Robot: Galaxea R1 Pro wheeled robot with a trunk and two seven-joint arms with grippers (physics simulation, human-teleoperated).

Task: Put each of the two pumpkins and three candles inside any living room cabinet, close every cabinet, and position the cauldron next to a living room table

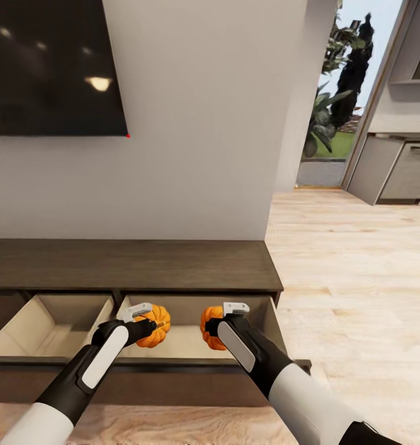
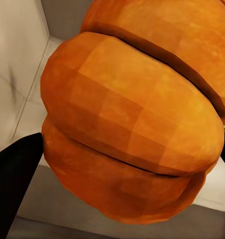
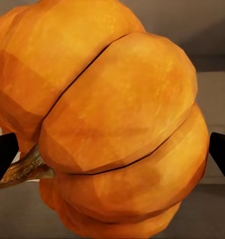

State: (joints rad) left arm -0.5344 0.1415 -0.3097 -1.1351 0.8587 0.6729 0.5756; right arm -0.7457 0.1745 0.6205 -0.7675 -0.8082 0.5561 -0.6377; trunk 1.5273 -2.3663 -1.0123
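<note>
Each tool gripped a pumpkin over the cabinet's (image 1: 135, 264) open right drawer (image 1: 179, 343): left tool (image 1: 149, 322) clenched on one pumpkin (image 1: 155, 330), right tool (image 1: 217, 324) on the other pumpkin (image 1: 208, 327), ready for dropping inside.

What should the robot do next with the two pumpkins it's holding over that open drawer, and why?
Probably lower both and let go. The left gripper holds one pumpkin and the right gripper holds the other pumpkin, both already over the open right-hand compartment of the cabinet, so only the release seems left.
</note>
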